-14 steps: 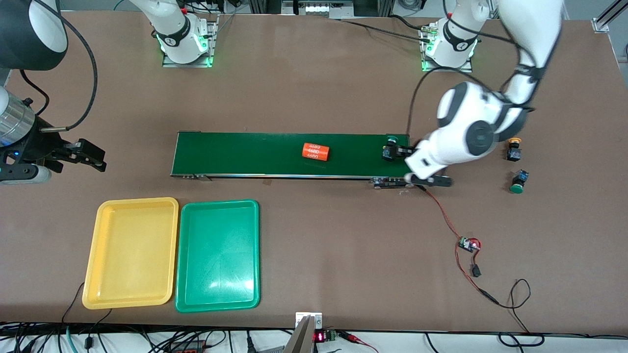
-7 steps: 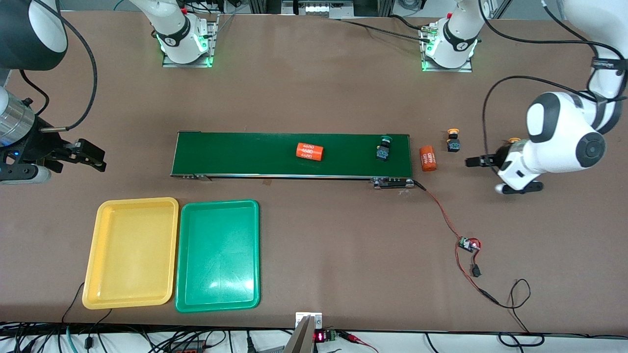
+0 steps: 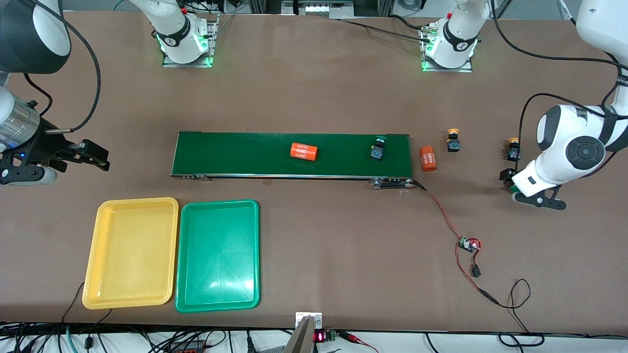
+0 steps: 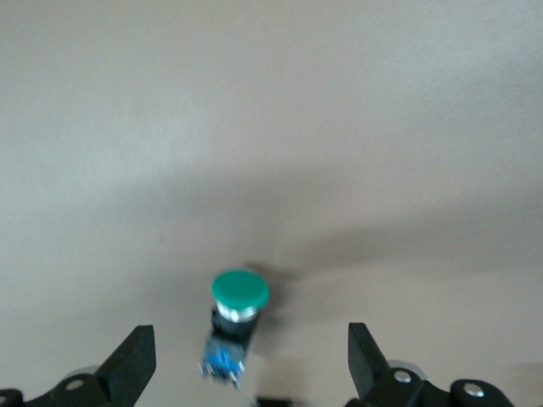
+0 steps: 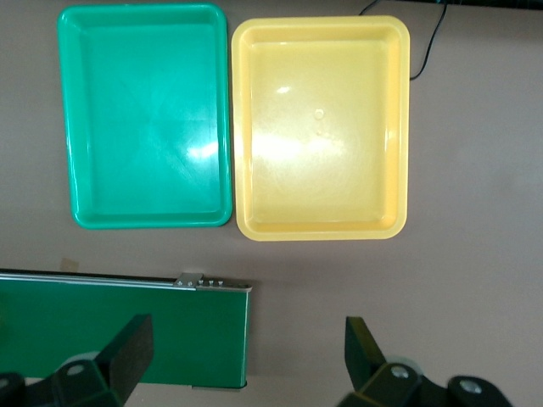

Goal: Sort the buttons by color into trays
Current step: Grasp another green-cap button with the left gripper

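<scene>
Brown tabletop with a dark-green conveyor belt (image 3: 292, 154) across the middle, both arm bases along the top of the front view. Yellow tray (image 3: 131, 253) and green tray (image 3: 218, 256) sit side by side, nearer the front camera than the belt, toward the right arm's end; both hold nothing yet. On the belt: one green-capped button (image 3: 377, 148) near the left arm's end, plus an orange cylinder (image 3: 303, 151) mid-belt. Off the belt toward the left arm's end: a second orange cylinder (image 3: 428, 158), a yellow-capped button (image 3: 453, 140), another yellow-capped button (image 3: 513, 150) farther out, and a second green-capped button (image 4: 235, 315) lying tipped on the bare table, mostly hidden under the left arm in the front view. Left gripper (image 4: 246, 360) hovers over that green button, jaws wide apart, nothing held; cap sits between the fingers in the wrist view. Right gripper (image 3: 78, 156) waits over bare table off the belt's right-arm end, jaws open, empty. Step in hand, as I judge it: feeding buttons onto the belt, sorting not started. Next move likely needs the left gripper to drop straight down and close on the button body. Versus earlier frames: left arm has swung away from the belt end out to the table's edge area; cylinder and belt button have crept along toward the right arm's end.
</scene>
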`<state>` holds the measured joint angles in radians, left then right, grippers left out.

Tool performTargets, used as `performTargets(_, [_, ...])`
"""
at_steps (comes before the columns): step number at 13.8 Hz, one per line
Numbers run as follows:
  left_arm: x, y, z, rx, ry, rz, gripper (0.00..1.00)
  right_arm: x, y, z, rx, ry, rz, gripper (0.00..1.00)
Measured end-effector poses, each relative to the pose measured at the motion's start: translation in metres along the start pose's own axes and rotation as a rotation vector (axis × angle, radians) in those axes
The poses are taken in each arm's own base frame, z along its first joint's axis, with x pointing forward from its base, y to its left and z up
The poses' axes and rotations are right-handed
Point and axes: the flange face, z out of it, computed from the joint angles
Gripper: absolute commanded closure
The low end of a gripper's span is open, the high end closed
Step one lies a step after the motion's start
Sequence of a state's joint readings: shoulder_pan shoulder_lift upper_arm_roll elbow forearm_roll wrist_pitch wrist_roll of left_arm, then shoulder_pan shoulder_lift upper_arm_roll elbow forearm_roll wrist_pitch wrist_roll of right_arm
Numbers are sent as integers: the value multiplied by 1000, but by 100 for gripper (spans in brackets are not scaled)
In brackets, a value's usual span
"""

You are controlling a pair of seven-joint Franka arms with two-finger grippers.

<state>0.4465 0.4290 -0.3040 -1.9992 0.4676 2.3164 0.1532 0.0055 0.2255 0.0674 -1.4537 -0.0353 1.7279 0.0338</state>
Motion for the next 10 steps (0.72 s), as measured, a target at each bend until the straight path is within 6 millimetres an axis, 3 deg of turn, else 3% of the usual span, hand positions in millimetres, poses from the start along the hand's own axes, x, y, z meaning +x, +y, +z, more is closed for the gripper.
performTargets(5, [-23, -38, 67, -75, -4, 93, 0, -11, 10, 24, -4, -83, 15, 0])
performTargets(8, [-30, -43, 78, -92, -20, 93, 0, -20, 13, 33, -6, -107, 19, 0])
performTargets(9, [-32, -41, 80, -100, -39, 97, 5, -24, 13, 34, -6, -108, 19, 0])
performTargets(10, [-34, -36, 83, -110, -61, 103, 29, -29, 13, 35, -8, -101, 20, 0])
